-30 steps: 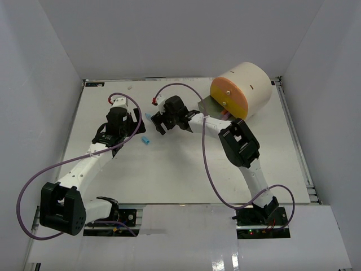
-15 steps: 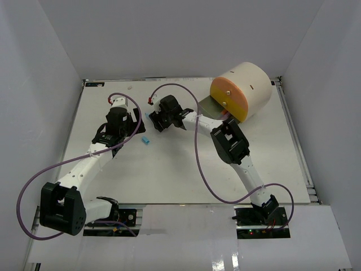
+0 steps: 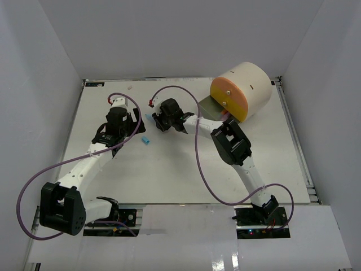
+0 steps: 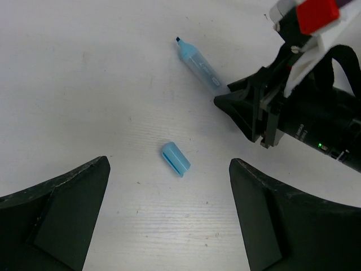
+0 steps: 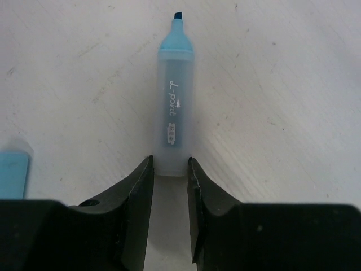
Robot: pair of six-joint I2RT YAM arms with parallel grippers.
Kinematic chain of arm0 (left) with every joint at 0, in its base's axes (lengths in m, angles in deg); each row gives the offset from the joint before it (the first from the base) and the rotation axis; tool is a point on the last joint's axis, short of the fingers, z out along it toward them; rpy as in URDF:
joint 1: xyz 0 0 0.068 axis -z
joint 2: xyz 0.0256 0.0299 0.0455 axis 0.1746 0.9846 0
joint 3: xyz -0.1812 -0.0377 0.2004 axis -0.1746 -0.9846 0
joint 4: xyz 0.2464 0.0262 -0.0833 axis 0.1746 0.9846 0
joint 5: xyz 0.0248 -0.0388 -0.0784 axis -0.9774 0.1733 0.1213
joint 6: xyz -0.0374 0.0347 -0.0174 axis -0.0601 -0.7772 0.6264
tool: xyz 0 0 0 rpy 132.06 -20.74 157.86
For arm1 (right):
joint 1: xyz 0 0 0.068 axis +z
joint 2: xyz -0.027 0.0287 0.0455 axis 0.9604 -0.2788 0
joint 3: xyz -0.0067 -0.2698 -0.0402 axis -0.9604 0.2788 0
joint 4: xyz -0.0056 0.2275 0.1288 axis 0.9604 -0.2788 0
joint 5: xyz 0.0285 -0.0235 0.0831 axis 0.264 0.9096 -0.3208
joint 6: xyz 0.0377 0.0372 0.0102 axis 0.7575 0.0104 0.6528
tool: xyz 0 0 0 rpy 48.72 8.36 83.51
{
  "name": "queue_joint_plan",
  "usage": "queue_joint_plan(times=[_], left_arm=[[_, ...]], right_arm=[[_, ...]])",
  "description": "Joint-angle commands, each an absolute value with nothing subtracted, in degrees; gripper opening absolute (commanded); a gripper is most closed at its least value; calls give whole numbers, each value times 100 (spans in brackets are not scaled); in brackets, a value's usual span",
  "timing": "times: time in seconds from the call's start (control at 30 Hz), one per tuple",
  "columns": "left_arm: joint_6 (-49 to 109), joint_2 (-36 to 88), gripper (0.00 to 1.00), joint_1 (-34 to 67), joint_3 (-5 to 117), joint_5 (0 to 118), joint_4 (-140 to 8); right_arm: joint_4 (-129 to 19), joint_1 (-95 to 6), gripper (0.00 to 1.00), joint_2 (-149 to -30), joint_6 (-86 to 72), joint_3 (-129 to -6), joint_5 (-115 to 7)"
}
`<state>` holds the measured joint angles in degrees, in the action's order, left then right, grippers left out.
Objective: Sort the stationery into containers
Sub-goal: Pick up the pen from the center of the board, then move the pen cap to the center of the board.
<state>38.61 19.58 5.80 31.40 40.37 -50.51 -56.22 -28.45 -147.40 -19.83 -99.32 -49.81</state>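
From where I stand, the right tool [image 5: 170, 165] is drawn in almost shut, its two fingers pressed against either side of the very back end of the blue marker [image 5: 174, 113]. The marker lies flat on the table [image 3: 169, 175], upper middle of the overhead view, bare tip pointing away. The left tool [image 4: 168, 167] hangs wide open and empty over the loose cap [image 4: 176, 159]. The drawer cylinder [image 3: 248, 84] sits at the upper right, well apart. My worry is that shallow hold: gripped only at its butt, the marker could swivel, droop or squirt forward on lifting, and the uncapped tip could smear ink on whatever it touches.
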Motion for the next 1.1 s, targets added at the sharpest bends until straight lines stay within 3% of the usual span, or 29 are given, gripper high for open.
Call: queue_joint_plan(times=[0.0,0.33,0.53,0.9,1.07], left_arm=[[3961,1846,98,541,3314,4120,-5083],[4276,1697,98,541,3208,4559,-5214],[4891,1205,98,541,2822,5455,-5794],[5841,423,98,611,2084,6545,-7094],[6000,317,98,1015,1942,6336,-7763]], right_arm=[[-5297,-2793,9,-14130,-1821,-9001,-4959],[-3995,-2794,8,-12620,-1295,-6751,-5082],[-3089,-2785,8,-11485,-653,-5293,-5065],[-2060,-2442,8,-9517,-186,-4394,-4328],[-1630,-2003,8,-9041,-203,-4218,-3757]])
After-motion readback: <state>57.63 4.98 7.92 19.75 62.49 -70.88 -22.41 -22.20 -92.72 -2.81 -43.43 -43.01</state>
